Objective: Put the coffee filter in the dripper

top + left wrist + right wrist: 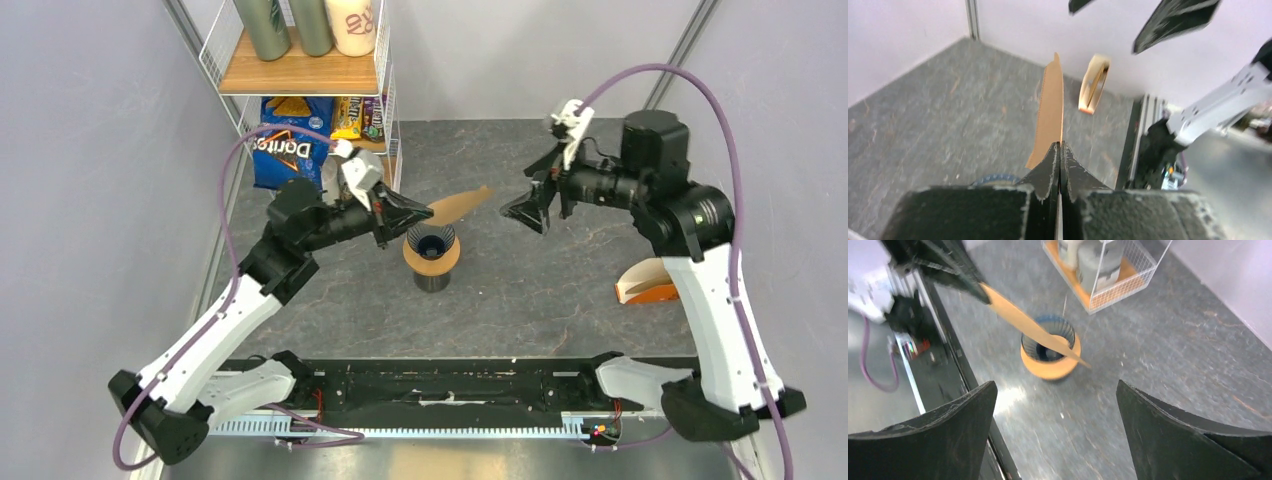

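Observation:
The coffee filter [461, 204], a flat light-brown paper piece, sticks out to the right of my left gripper [428, 211], which is shut on its near end. It hangs high above the dripper [432, 240], a dark blue ribbed cone sitting in a tan wooden ring [432, 259] on a dark cup. The left wrist view shows the filter [1052, 107] edge-on, pinched at the tips [1060, 146]. My right gripper [527, 211] stands open and empty a short way right of the filter's free end. Its wrist view shows the filter [1028, 324] crossing over the dripper [1048, 337].
An orange-and-white holder [645, 286] lies at the right beside the right arm. A wire shelf [300, 70] with bottles and snack bags [290, 145] stands at the back left. A black rail [450, 385] runs along the near edge.

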You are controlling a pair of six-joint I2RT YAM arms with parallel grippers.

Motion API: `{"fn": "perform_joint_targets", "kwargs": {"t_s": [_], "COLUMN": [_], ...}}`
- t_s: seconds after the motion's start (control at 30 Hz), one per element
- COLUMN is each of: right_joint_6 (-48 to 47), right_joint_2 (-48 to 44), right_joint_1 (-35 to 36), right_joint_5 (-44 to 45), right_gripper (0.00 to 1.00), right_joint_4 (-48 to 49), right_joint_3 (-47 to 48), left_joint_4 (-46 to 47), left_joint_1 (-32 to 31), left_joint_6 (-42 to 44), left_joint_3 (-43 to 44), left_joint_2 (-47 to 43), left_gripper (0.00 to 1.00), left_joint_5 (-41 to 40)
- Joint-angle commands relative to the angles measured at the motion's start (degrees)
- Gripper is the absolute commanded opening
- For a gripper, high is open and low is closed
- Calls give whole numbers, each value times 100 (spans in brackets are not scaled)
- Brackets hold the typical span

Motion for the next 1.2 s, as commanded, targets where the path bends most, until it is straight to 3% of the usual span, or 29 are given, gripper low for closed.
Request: {"fn": "perform_joint_targets", "kwargs": {"t_s": [0.0,0.13,0.27,0.33,0.53,0.9,0.97,1.13,1.17], "right_joint_6": [2047,3223,4401,4539,3970,3752,3779,4009,4006], "right_joint_2": [-941,-1685,-1515,-1530,-1352,-829,-728,-529,-525], "right_joint_1": [-402,-407,-271,76,729,1161,1261,1430,1437], "right_joint_5": [-694,-1307,-1945,-1897,-1828,-1986,-1951,-1850,-1853], "right_gripper": [97,97,97,97,97,81,75,31,18], "right_joint_4": [2186,4643,6672,7372,7368,7432,7497,7765,7770], "right_joint_3": [-1207,-2823,-3538,-3737,-3746,-3326,-3217,-3083,-3079], "left_joint_4": [1326,1693,1858,1899,2027,2201,2203,2250,2262], "left_joint_1": [234,504,504,513,548,548,546,557,557], "left_joint_6": [-1477,-1990,-2145,-2180,-2428,-2702,-2742,-2778,-2782], "left_joint_3": [-63,-45,68,33,-10,-195,-208,-474,-541], "left_joint_2": [-610,-945,-1155,-1284,-1444,-1461,-1456,-1541,-1552], "left_gripper": [2,2,2,2,2,2,2,2,2], "left_joint_5": [0,102,409,422,523,389,351,62,25]}}
